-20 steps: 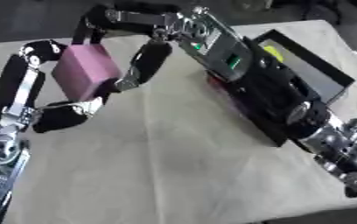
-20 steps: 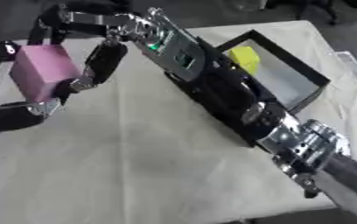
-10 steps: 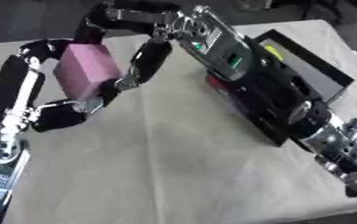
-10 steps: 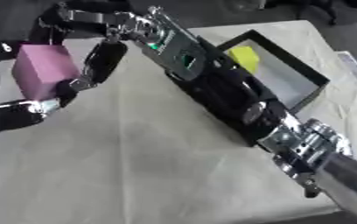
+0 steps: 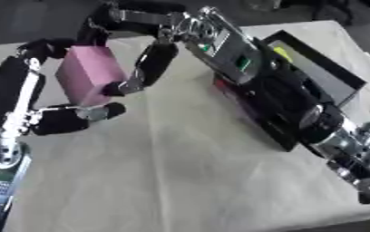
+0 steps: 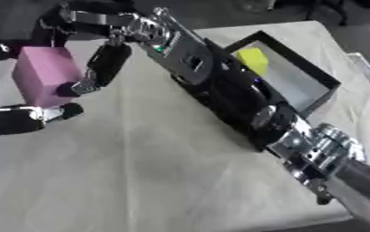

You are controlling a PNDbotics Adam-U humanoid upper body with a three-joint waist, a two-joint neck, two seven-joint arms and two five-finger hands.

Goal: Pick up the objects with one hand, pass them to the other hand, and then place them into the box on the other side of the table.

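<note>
Pink block [image 5: 91,73] seemingly unmoved between hands

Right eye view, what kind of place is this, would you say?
Probably a robot test bench, not a home: a table under a plain cloth, one black box holding a yellow object, and both hands, left hand and right hand, on a pink block.

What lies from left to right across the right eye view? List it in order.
left robot hand → pink block → right robot hand → right forearm → yellow object inside the black box
</note>
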